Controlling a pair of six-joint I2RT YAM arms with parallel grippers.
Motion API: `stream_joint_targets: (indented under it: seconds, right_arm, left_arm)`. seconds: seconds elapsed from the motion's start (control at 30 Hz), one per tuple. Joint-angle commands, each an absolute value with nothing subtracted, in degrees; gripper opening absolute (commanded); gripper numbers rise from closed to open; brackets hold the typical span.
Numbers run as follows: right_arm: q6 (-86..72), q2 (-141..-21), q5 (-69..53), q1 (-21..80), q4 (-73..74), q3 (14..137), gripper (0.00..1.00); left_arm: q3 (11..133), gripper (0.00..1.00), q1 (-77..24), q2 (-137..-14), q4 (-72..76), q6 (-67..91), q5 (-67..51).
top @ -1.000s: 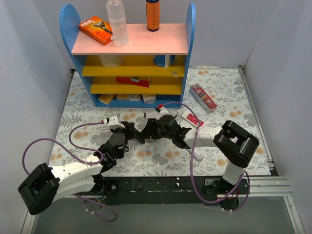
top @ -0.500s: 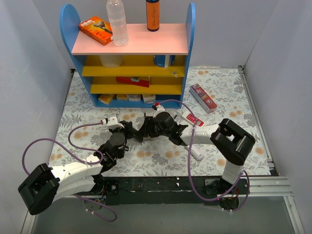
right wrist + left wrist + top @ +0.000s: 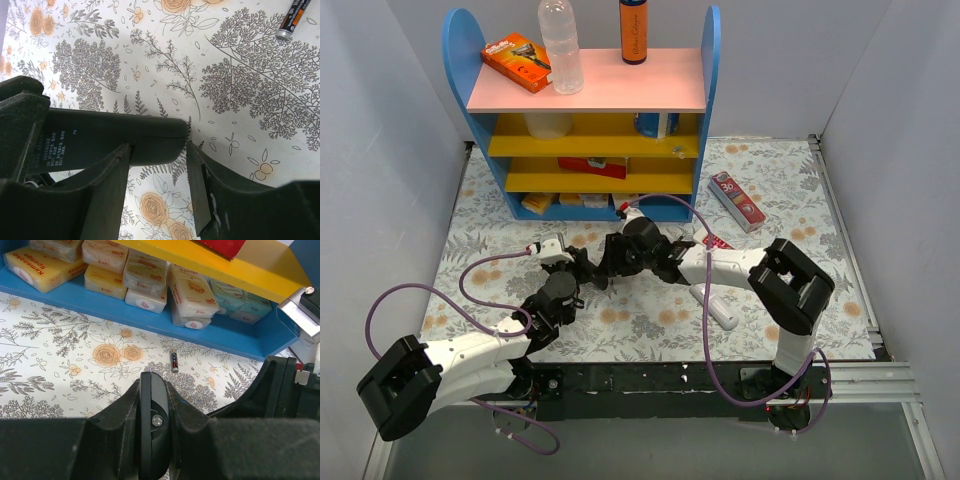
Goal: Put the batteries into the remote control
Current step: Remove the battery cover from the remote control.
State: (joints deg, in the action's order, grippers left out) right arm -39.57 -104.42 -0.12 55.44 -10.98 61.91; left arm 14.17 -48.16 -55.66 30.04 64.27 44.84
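Left wrist view: my left gripper (image 3: 153, 390) is closed on the black remote control (image 3: 149, 407), which stands edge-on between its fingers. One battery (image 3: 174, 361) lies on the table (image 3: 60, 365) beyond it, near the base of the blue shelf (image 3: 100, 297) and apart from both grippers. My right gripper (image 3: 159, 151) straddles the remote control's end with its jaws apart; I cannot tell whether they press on it.

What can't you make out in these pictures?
- Remote battery slot: in the overhead view both arms cover it. The wrist views show only its edge and dark back, so whether any cell is already in is hidden.
- Battery: cut off by the top edge of the right wrist view.
- Right fingers: unclear whether they press the remote or only flank it.
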Motion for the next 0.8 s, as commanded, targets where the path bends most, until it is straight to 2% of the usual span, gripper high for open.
stream_joint_targets:
  seconds: [0.0,0.4,0.77]
  right_arm:
    - [-35.2,-107.8,4.0,56.4,-0.4,62.8,0.55]
    - [-32.1,-106.8,11.5,56.4,6.1,64.4,0.53]
    - [-32.9,-102.4,7.4,56.2,-1.9,60.6,0.53]
  left_arm:
    - [16.7,0.00,-49.7,-54.8,29.8,64.0,42.8]
    - [18.5,0.00,-50.6,-55.9,26.1,62.8,47.7]
    - [18.8,0.00,-51.0,-55.8,25.7,63.3,48.1]
